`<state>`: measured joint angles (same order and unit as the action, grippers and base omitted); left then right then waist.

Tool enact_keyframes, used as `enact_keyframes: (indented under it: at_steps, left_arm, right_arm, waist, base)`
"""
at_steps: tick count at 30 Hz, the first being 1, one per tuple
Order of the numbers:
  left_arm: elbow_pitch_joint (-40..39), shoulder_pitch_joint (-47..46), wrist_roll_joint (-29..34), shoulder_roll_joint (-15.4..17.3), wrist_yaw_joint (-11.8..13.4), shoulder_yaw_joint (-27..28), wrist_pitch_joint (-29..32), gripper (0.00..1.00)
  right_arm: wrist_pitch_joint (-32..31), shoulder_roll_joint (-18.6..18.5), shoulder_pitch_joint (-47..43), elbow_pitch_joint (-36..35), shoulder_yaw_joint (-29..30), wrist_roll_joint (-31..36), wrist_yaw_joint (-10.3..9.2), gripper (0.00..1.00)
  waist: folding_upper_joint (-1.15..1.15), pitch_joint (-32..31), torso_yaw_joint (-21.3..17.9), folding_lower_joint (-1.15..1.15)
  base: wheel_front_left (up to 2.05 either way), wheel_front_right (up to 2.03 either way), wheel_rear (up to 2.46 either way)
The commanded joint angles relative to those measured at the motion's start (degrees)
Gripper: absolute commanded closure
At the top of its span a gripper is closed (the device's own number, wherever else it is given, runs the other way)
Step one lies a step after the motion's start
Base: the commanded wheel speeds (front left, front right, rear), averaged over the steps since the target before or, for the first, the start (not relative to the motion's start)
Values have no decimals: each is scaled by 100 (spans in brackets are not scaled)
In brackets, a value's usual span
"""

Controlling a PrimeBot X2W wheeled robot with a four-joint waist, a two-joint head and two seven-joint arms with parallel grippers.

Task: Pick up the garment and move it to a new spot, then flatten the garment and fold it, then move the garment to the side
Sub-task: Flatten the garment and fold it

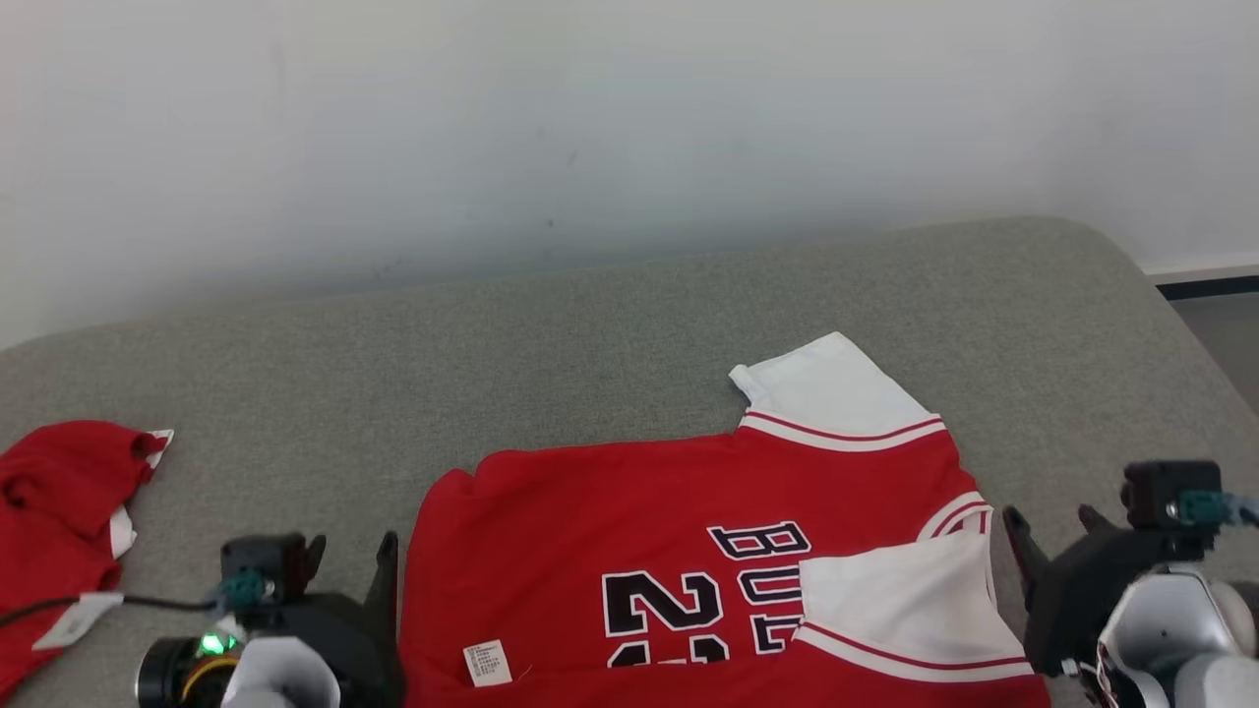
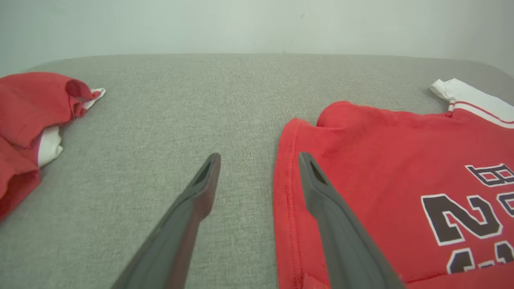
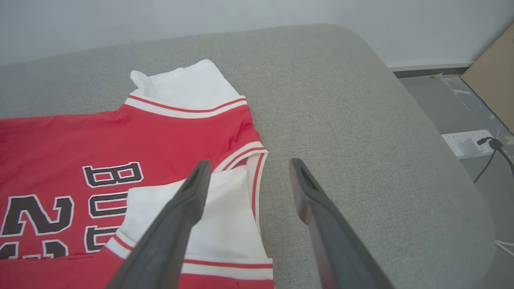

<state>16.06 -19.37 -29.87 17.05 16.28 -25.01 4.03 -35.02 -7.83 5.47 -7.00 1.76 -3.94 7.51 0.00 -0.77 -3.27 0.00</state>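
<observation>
The left gripper (image 1: 352, 562) sits at the lower left of the head view, its two long dark fingers pointing up and spread apart, holding nothing. The right gripper (image 1: 1050, 526) sits at the lower right, its fingers likewise parted and empty, rising from a pale rounded forearm (image 1: 1170, 629). A green light (image 1: 211, 644) glows on the left wrist.

Your left gripper (image 1: 351, 575) has dark tapered fingers (image 2: 188, 216), a green light (image 1: 211, 644), a teal-plugged cable (image 1: 148, 602); your right gripper (image 1: 1052, 536), pale grey casing (image 1: 1170, 619).
</observation>
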Motion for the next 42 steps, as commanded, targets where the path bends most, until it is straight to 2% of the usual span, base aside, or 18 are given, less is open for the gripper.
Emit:
enact_keyframes:
  at_steps: [1,6,10,15,20,27,35,42]
  left_arm:
    - [84,-179,36,-6,-24,-32,67,0]
    - [784,-984,122,-15,-171,-229,664,0]
    - [1351,-1698,277,-5,-405,-455,1098,0]
    - [2004,-2530,339,-149,-660,-664,1570,0]
    - [2482,-3115,440,-250,-800,-860,2049,0]
    - [2716,-3333,403,-366,-800,-910,2222,0]
    - [2508,-3463,462,-342,-554,-897,2105,0]
    - [1957,-3105,174,-439,-569,-977,2815,0]
  right_arm:
    - [-28,-62,132,76,-90,-76,-3,0]
    - [-41,-323,1021,630,-549,-318,-3,0]
    - [-9,-519,1891,1322,-910,-499,-3,0]
    - [199,-559,2858,1965,-1298,-667,-3,0]
    - [456,-621,3350,2314,-1463,-736,-3,0]
    - [681,-740,3486,2645,-1437,-779,-3,0]
    - [778,-847,3343,2850,-1387,-761,-3,0]
    - [706,-928,3148,2838,-1347,-758,-3,0]
  waist:
    - [0,101,-73,0]
    - [0,396,-191,0]
    - [0,714,-284,0]
    - [0,1188,-347,0]
    - [0,1563,-361,0]
    - [0,1621,-304,0]
    - [0,1390,-173,0]
    - [0,1171,-86,0]
  base:
    - [0,0,0]
    - [0,0,0]
    - [0,0,0]
    - [0,0,0]
    - [0,0,0]
    - [0,0,0]
    - [0,0,0]
    - [0,0,0]
